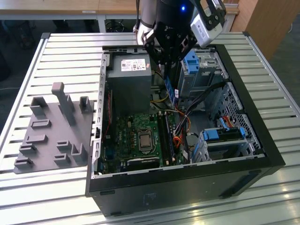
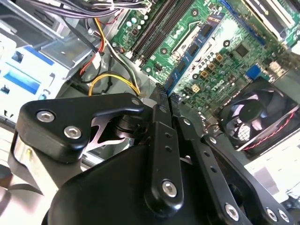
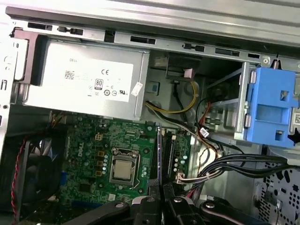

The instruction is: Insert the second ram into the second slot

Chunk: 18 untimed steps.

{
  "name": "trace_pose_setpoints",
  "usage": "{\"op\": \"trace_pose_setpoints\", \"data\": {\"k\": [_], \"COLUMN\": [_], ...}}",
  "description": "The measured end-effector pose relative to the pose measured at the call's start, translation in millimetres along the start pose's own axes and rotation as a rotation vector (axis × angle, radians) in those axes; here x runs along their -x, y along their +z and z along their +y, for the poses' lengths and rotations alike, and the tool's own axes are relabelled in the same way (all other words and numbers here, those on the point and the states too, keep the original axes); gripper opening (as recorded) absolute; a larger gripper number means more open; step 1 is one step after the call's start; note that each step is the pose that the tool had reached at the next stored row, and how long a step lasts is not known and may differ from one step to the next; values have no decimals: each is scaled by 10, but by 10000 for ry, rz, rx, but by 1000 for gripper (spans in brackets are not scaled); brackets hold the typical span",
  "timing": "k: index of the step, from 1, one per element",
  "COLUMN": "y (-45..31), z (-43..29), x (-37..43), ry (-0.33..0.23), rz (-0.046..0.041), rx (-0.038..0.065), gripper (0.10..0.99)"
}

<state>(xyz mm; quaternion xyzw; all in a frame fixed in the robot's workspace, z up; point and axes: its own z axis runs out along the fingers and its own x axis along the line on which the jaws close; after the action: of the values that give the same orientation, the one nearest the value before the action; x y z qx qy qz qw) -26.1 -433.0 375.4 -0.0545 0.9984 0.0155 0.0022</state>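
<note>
On my remote feed, the gripper [image 1: 165, 70] hangs over the far half of the open computer case [image 1: 243, 154], its fingers pressed together on the second ram [image 1: 171, 90] – a thin blue stick pointing down from the fingertips. In the exterior view the stick sits in the air between the grey power supply [image 1: 129, 77], toward the exterior view's left, and a blue drive-bay clip [image 1: 193, 61], toward the exterior view's right, above a tangle of yellow and black cables. It touches nothing but the fingers.

The black memory slots [image 1: 165, 136] lie nearer, along the green motherboard [image 1: 126, 136] just beside the processor socket [image 1: 144, 139] – clear of the stick's lower edge. In the second wrist view the gripper [image 2: 166, 98] pinches the blue stick [image 2: 192, 49], which runs out over the board, with a black fan [image 2: 255, 117] off to one side. The case rests on a slatted table [image 1: 61, 51]; a grey fixture [image 1: 51, 131] lies toward the exterior view's left.
</note>
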Motion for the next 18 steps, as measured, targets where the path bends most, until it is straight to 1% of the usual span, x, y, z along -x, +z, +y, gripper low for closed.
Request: {"op": "trace_pose_setpoints", "data": {"k": [4,18], "y": [0,4], "z": [0,0], "x": [0,0], "ry": [437,1716], "rz": [-13,-53], "rx": [-4,-11], "gripper": [137,137]}}
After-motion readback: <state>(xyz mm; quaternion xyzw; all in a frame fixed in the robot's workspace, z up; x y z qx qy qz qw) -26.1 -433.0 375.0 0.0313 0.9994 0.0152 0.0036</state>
